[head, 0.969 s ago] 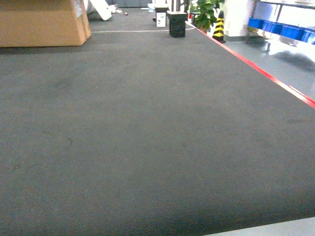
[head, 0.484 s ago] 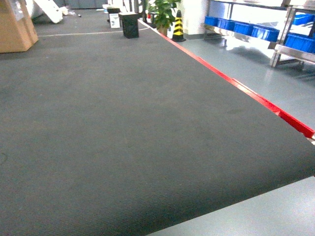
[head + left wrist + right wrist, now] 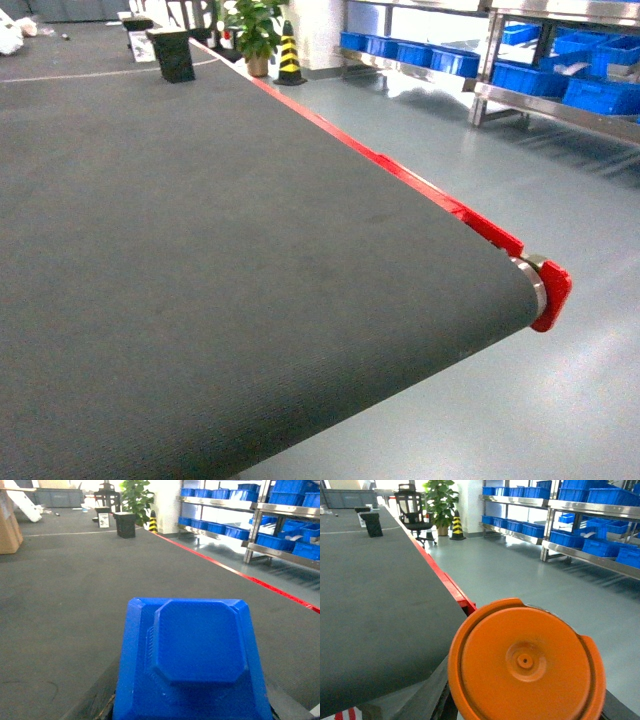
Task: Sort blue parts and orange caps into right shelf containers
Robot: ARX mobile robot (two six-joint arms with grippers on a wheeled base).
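Observation:
A blue part (image 3: 192, 660), a chunky block with a raised octagonal face, fills the lower middle of the left wrist view. My left gripper (image 3: 190, 716) is shut on it, only dark finger edges (image 3: 106, 711) showing beside it. A round orange cap (image 3: 526, 662) fills the lower right wrist view, and my right gripper (image 3: 527, 715) is shut on it. The right shelf containers (image 3: 530, 78), bright-blue crates, sit on steel shelves at the upper right; they also show as crates (image 3: 272, 540) and crates (image 3: 600, 547) in the wrist views. Neither gripper shows in the head view.
A dark grey mat (image 3: 200, 250) with a red edge strip (image 3: 400, 175) ends at a red corner (image 3: 550, 290). Grey floor (image 3: 520, 180) lies between it and the shelves. A black bin (image 3: 172, 53), potted plant (image 3: 255, 30) and striped cone (image 3: 290, 55) stand far back.
The head view has swung to the right: the cardboard box has left the picture, and the mat's red corner has come into view and the shelves with blue crates show more fully.

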